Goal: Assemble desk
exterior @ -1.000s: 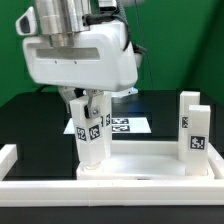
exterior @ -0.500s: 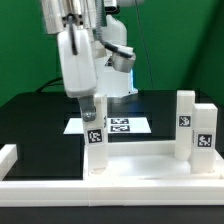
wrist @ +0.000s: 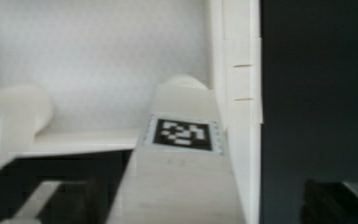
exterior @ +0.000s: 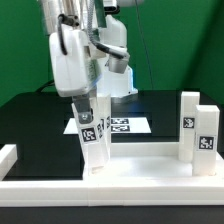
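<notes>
The desk top point(exterior: 145, 160) lies flat with its raised rim up. Two tagged white legs point(exterior: 188, 122) point(exterior: 207, 140) stand upright at the exterior view's right. A third tagged leg point(exterior: 94, 145) stands at the left end of the top, leaning slightly. My gripper point(exterior: 90, 115) hangs over this leg with a finger on either side. In the wrist view the leg point(wrist: 185, 135) runs between the fingers point(wrist: 43, 200), with a dark gap on each side, so the gripper point(wrist: 190, 205) is open and apart from it. The desk top's rim point(wrist: 240, 70) runs beside it, and another leg point(wrist: 7, 120) shows at the edge.
The marker board point(exterior: 125, 126) lies on the black table behind the desk top. A long white rail point(exterior: 60, 192) runs along the front, with a raised end point(exterior: 8, 155) at the exterior view's left. A green backdrop stands behind.
The fingers have spread apart and let go of the left leg, which now leans a little. Earlier the wrist turned while shut on that leg.
</notes>
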`<state>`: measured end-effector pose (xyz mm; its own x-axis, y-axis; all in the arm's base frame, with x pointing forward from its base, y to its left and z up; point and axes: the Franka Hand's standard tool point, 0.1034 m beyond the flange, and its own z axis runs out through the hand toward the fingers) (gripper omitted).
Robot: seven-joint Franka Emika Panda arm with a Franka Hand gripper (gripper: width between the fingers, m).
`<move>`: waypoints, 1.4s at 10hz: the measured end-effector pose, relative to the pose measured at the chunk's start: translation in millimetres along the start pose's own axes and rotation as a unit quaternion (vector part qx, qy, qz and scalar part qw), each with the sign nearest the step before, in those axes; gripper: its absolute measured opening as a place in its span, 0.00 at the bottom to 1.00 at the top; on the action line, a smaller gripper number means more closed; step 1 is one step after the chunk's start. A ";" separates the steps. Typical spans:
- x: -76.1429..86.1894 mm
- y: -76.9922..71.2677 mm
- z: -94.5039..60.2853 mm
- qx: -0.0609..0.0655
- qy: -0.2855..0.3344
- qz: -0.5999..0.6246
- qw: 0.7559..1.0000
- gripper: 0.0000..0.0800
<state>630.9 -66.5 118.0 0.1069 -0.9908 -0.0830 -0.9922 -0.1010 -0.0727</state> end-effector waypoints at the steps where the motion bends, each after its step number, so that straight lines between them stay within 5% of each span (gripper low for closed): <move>1: -4.3 -2.4 -1.9 -0.019 0.017 -0.110 0.994 0.78; 6: -5.1 0.0 0.8 -0.021 0.018 -0.280 0.960 0.81; 8: 7.5 6.6 1.9 -0.012 0.011 -0.393 0.920 0.81; 12: 6.3 7.0 4.0 -0.013 0.010 -0.357 0.934 0.80; 14: 6.1 7.0 4.3 -0.012 0.011 -0.309 0.951 0.37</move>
<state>624.9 -72.9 112.7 0.6683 -0.7438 -0.0114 -0.7421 -0.6657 -0.0781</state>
